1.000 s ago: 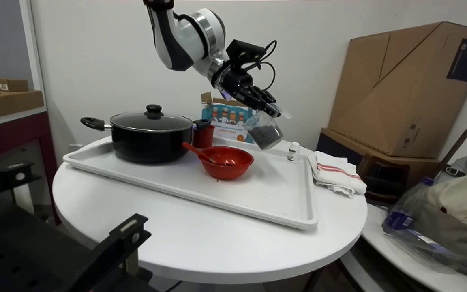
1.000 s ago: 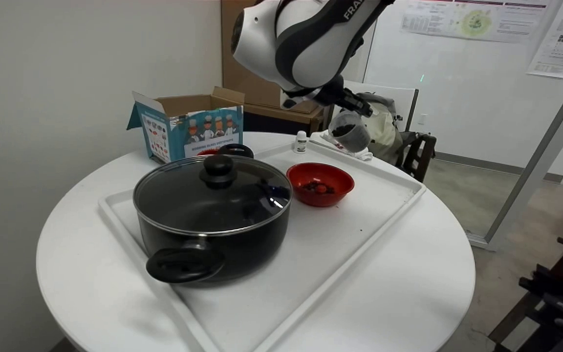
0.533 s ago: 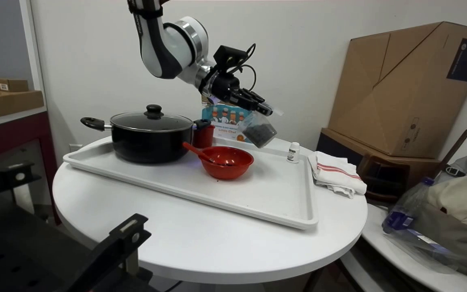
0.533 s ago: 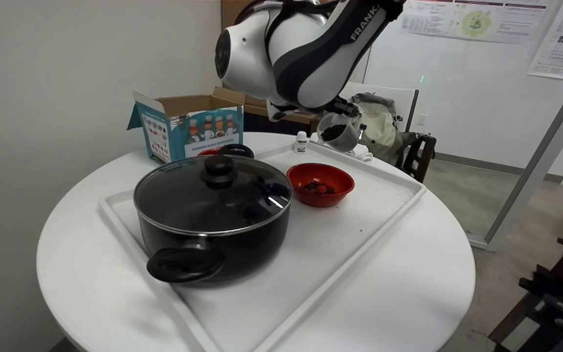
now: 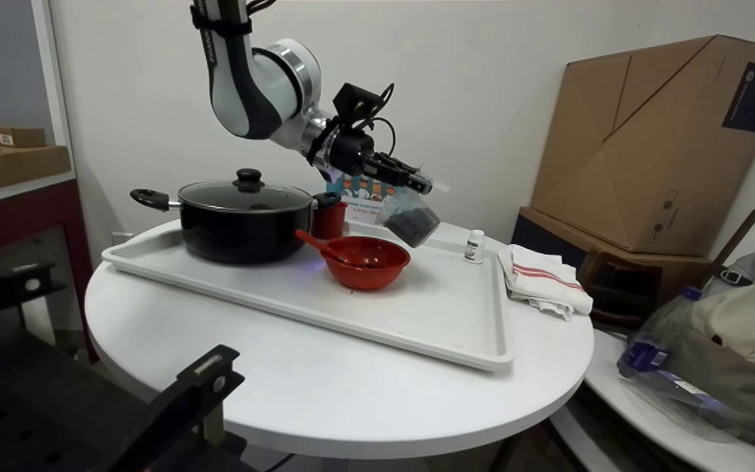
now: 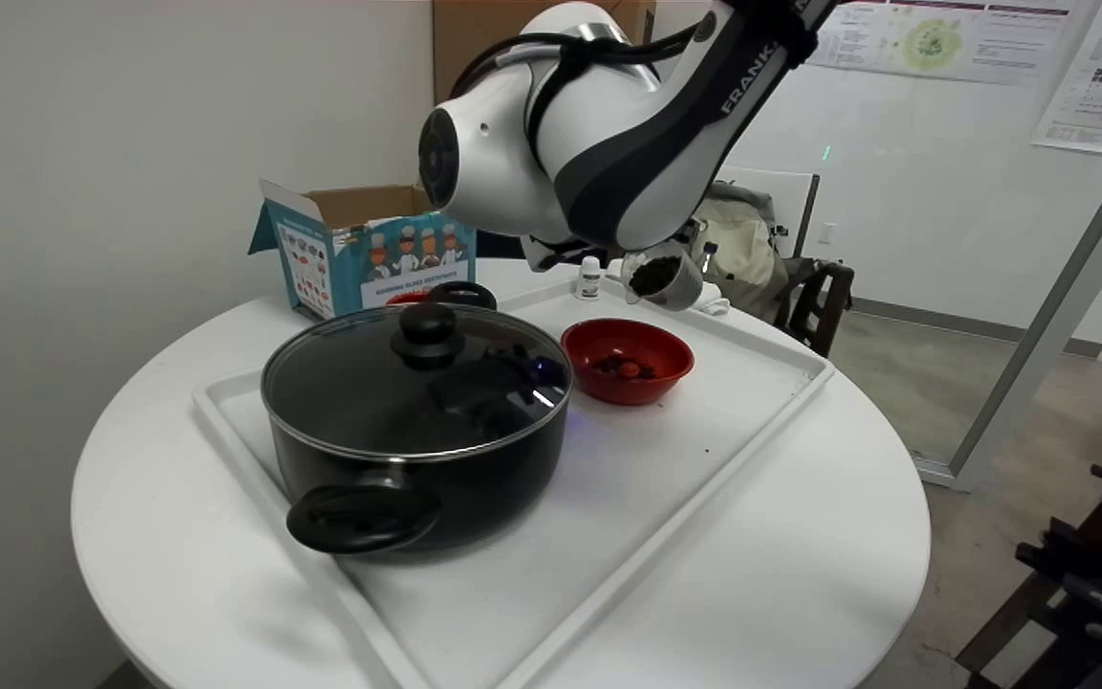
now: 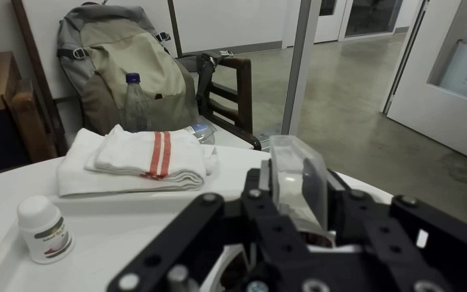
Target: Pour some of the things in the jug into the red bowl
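The jug is a clear plastic cup holding dark small pieces. It also shows in an exterior view, tilted with its open mouth facing left. My gripper is shut on the jug's clear handle. In the wrist view the gripper has its fingers on both sides of that handle. The red bowl stands on the tray with a red spoon leaning out. In an exterior view the red bowl holds some dark pieces. The jug is raised beside the bowl, apart from it. The fingertips are hidden behind the arm there.
A large black lidded pot stands on the white tray beside the bowl. A red cup and a teal box are behind. A small white bottle and folded towel lie on the far side.
The arm and jug have moved toward the bowl and a little lower. The dark pieces in the jug have become more visible through its mouth. The bowl has not moved.
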`<state>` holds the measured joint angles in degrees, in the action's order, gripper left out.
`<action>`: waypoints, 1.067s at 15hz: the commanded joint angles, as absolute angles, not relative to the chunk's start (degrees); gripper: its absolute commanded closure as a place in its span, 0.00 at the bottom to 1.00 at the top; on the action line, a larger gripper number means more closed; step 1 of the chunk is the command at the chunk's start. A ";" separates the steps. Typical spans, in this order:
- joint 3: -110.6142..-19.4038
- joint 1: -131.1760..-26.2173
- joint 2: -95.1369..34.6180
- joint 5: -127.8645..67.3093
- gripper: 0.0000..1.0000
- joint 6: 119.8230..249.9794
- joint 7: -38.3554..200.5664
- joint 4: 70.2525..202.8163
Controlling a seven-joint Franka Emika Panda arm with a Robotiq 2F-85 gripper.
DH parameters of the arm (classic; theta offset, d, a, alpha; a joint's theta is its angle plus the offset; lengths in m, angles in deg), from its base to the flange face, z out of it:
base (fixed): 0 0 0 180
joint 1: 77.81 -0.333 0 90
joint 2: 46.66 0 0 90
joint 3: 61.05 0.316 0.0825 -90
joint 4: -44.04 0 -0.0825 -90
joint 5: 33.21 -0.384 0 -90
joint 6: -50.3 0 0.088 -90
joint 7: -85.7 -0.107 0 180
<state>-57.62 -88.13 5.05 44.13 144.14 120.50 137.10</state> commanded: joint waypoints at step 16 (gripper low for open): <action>-56.75 -89.75 -1.33 62.16 0.90 143.17 112.40 148.85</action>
<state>-56.91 -89.70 1.47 60.18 144.01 113.53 145.75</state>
